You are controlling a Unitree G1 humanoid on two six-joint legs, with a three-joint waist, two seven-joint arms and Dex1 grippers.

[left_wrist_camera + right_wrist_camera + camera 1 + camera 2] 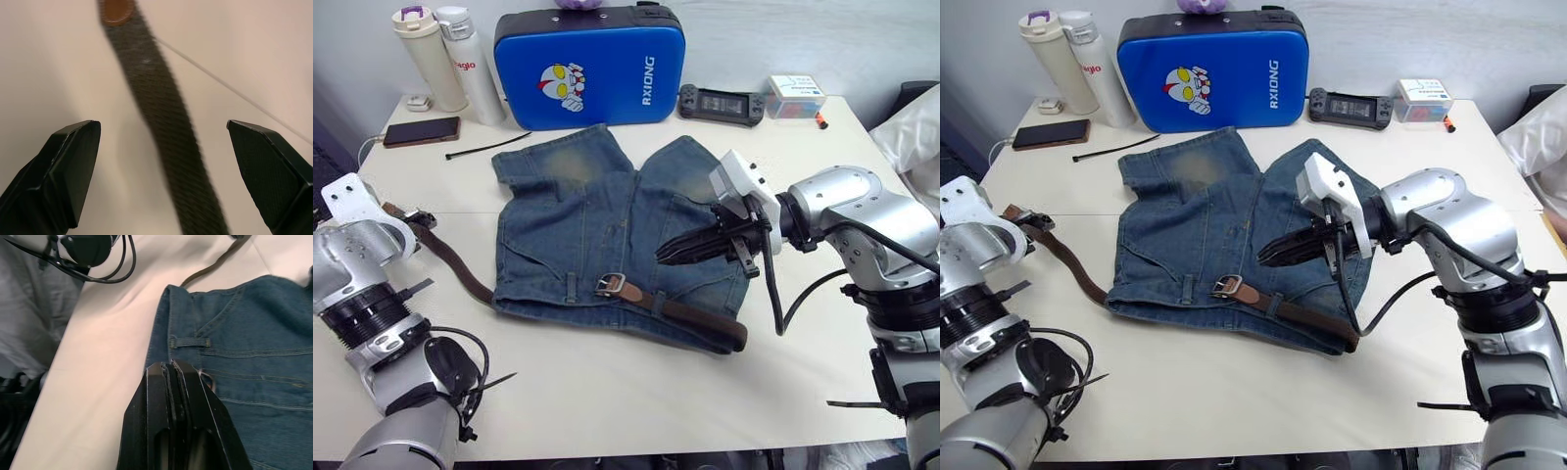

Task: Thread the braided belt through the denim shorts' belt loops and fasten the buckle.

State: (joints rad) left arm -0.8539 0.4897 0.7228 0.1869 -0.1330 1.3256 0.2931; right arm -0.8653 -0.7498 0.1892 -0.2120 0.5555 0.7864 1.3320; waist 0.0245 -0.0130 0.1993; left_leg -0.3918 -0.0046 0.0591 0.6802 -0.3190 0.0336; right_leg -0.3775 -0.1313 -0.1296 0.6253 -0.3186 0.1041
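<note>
The denim shorts [607,225] lie flat mid-table, waistband nearest me. The braided belt [460,262] runs from the left under the waistband's left part, and its silver buckle [610,285] lies on the front of the waistband. From there the strap goes on to the right corner [729,336]. One of the belt loops [571,287] stands just left of the buckle. My left gripper [164,129] is open over the belt's free left stretch [156,98], fingers either side and apart from it. Above the shorts' right half my right gripper [664,257] hovers shut, holding nothing.
A blue padded case [589,67] stands at the back, with two bottles [450,59] and a phone [421,130] to its left. A thin black cable tie [489,147] lies behind the shorts. A game controller [722,103] and a small box [795,96] sit back right.
</note>
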